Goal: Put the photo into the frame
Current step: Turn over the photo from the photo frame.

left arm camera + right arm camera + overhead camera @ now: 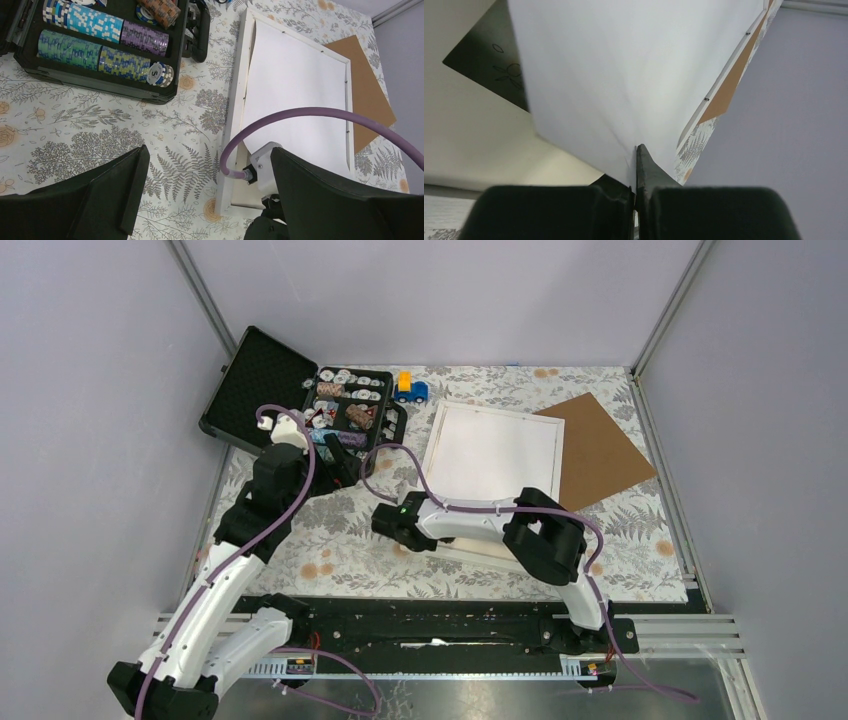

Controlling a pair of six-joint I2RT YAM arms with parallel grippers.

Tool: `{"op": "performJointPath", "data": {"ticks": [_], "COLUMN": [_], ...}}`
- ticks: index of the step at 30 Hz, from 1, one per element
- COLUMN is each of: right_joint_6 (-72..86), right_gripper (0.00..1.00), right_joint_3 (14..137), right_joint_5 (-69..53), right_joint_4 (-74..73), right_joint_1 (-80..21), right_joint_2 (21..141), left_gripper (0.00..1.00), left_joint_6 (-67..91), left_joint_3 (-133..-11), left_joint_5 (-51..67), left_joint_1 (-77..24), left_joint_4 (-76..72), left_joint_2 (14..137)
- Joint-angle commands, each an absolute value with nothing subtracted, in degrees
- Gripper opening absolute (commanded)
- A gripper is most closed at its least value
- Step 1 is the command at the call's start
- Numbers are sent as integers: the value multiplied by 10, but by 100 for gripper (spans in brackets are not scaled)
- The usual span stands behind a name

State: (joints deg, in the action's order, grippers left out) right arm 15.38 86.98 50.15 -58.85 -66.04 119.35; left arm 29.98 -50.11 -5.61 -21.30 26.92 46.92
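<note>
One photo (492,452), blank side up, long axis near-to-far.

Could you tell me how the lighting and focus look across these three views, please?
Top external: the light is even and soft with faint shadows, and the photo, blank side up, is washed out to plain white. Left wrist: the tablecloth and poker chips are sharp, while the left gripper is nearly black. Right wrist: the right gripper, shut on the photo, is a dark silhouette against the bright sheet.

photo (490,452) lay white side up over the frame (232,125), near edge lifted and curled. frame, white with thin moulding, lay flat, slightly skewed.
</note>
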Motion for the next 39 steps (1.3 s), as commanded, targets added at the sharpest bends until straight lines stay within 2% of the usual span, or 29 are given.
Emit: {"op": "performJointPath", "data": {"ticks": [1, 3, 6, 7, 8, 12, 15, 20, 30, 34, 39], "right_joint_6": [123, 119, 106, 102, 101, 104, 109, 91, 100, 141, 200], "right_gripper": [1, 15, 49, 56, 66, 87, 96, 100, 100, 100, 100], "right_joint_3": [851, 849, 841, 840, 841, 860, 885, 886, 856, 817, 703], "right_joint_5": [525, 522, 514, 506, 495, 425, 387, 367, 220, 172, 139], "right_joint_4": [-538, -535, -530, -531, -534, -561, -595, -624, -578, -516, -412], "right_joint_1": [-644, -644, -644, -644, -644, -644, -644, -644, -642, -581, -474], "right_joint_2": [1179, 1180, 1178, 1176, 1174, 1151, 1135, 1107, 1022, 974, 880], "left_gripper": [99, 99, 99, 99, 99, 99, 99, 99, 99, 99, 99], "left_joint_6": [297, 295, 294, 293, 292, 290, 289, 287, 278, 286, 318], "left_joint_3": [-506, -507, -510, -510, -510, -513, -512, -509, -504, -493, -462], "left_joint_5": [-47, -47, -45, -45, -44, -43, -45, -39, -3, 82, 253], "left_joint_1": [-209, -209, -209, -209, -209, -209, -209, -209, -209, -209, -218], "left_joint_4": [252, 254, 254, 255, 256, 258, 258, 260, 244, 220, 163], "left_joint_2": [459, 459, 460, 461, 460, 457, 454, 456, 500, 548, 650]}}
